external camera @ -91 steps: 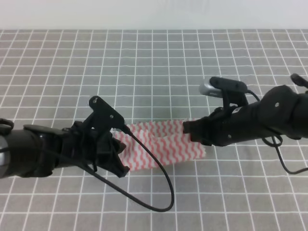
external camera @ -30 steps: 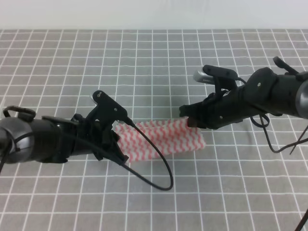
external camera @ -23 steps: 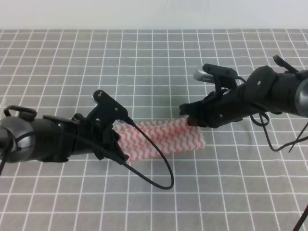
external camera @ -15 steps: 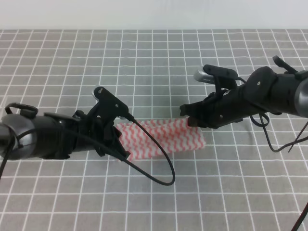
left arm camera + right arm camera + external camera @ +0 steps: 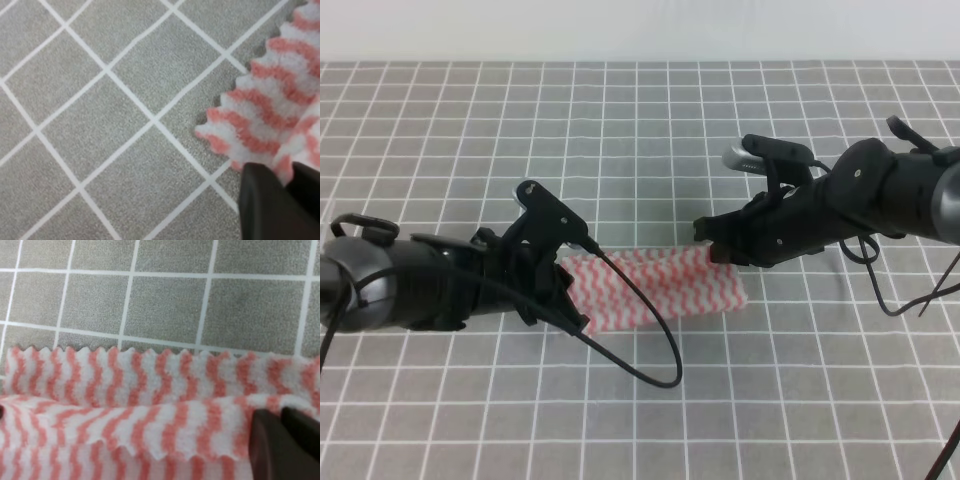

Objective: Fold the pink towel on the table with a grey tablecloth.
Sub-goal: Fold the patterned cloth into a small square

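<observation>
The left gripper sits low over the left end of the towel; in its wrist view the two dark fingers are pressed together with a fold of striped cloth pinched between them. The right gripper is at the towel's far right corner, its fingers closed side by side, probably on the cloth's edge, though the contact is hidden. The towel lies as a folded strip in the middle of the table, layers overlapping, serrated edges showing. A black cable loops across its near left part.
</observation>
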### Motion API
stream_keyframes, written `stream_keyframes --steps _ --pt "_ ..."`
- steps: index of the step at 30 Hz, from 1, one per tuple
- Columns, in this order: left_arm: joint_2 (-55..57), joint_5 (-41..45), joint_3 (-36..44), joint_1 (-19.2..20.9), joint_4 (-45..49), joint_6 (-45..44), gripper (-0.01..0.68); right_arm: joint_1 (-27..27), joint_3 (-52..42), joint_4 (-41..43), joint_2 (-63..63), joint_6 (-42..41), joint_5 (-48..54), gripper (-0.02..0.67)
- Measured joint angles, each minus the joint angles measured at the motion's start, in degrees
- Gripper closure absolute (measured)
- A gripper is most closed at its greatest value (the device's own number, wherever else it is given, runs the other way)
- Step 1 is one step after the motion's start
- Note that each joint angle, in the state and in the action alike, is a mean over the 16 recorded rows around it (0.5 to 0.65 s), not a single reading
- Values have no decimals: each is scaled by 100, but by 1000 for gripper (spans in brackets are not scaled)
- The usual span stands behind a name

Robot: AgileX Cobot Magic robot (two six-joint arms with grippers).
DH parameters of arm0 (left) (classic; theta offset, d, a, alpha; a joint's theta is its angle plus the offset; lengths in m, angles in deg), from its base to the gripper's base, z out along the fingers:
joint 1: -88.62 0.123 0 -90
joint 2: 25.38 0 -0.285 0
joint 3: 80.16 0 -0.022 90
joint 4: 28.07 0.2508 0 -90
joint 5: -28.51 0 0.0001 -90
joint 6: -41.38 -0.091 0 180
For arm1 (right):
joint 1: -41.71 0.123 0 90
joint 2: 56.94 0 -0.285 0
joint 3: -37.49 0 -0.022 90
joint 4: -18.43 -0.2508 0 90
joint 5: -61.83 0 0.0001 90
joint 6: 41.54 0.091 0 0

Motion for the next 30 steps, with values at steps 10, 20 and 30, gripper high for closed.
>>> stream_keyframes --steps 10,20,30 --pt "-150 -342 -86 0 -170 -13 415 -1 1 2 10 -1 29 664" --pt "-520 -188 -250 0 -439 -2 421 0 1 3 0 0 42 664" --pt "-354 1006 -102 0 -660 37 545 1 1 3 -5 0 29 663"
